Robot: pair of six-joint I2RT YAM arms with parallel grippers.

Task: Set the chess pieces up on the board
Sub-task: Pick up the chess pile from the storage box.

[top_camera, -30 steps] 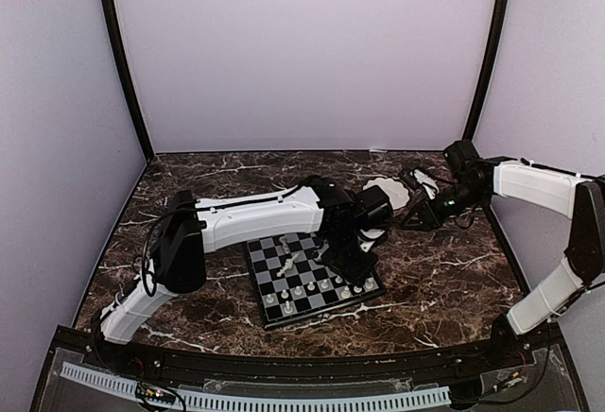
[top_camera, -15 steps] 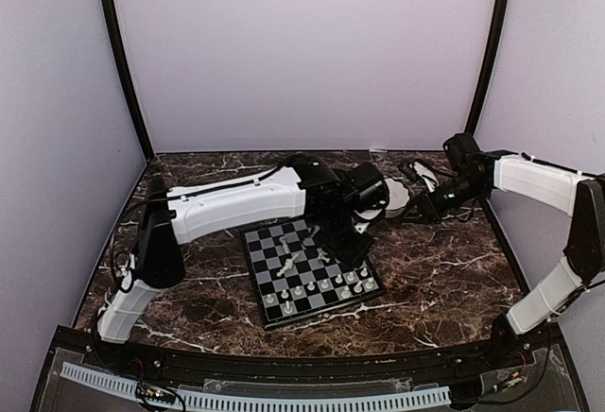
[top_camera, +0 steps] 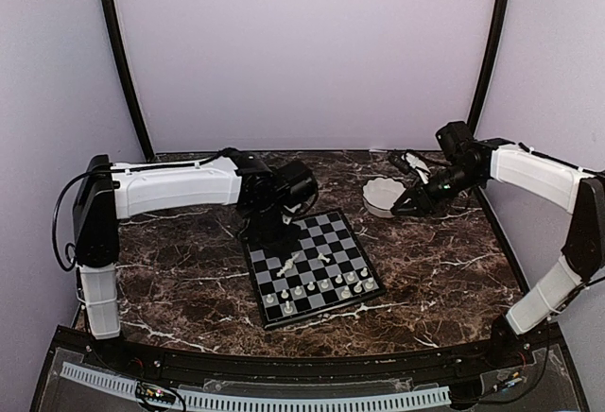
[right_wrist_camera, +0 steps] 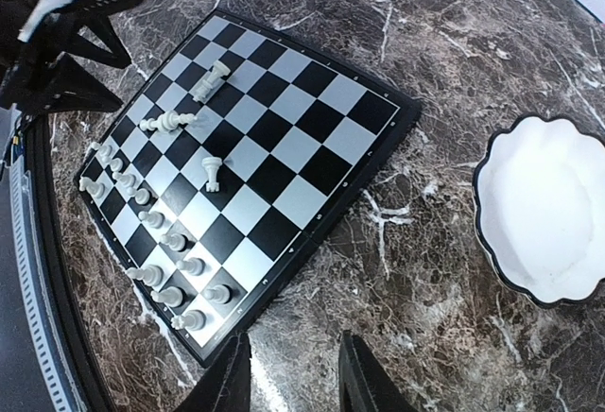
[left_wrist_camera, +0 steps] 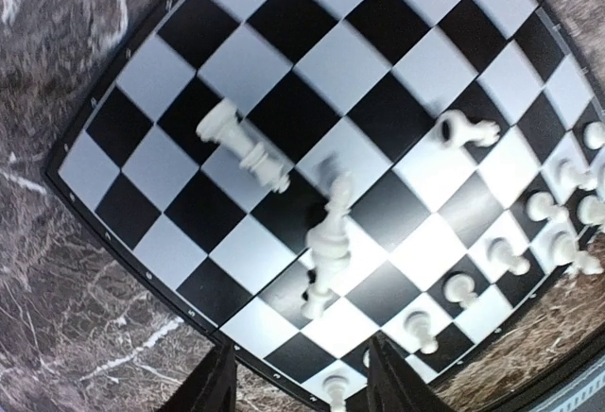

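The board (top_camera: 326,232) lies on the marble, turned at an angle. Two rows of cream chess pieces (top_camera: 321,289) stand along its near edge. Two more lie toppled mid-board (top_camera: 288,263), and one smaller piece (top_camera: 324,258) is beside them. In the left wrist view the board (left_wrist_camera: 312,62) fills the frame, with toppled pieces (left_wrist_camera: 244,145) (left_wrist_camera: 331,242) on it. My left gripper (top_camera: 272,223) (left_wrist_camera: 301,388) hovers over the board's far-left corner, open and empty. My right gripper (top_camera: 405,202) (right_wrist_camera: 295,384) hangs open beside the bowl, holding nothing.
A white scalloped bowl (top_camera: 383,197) (right_wrist_camera: 548,214) sits on the marble to the right of the board, and its inside looks empty. Pale walls with black corner posts enclose the table on three sides. A black rail runs along the near edge.
My left arm has swung left and back from the board's right side to its far-left corner, jaws widening. My right gripper has drifted slightly back beside the bowl.
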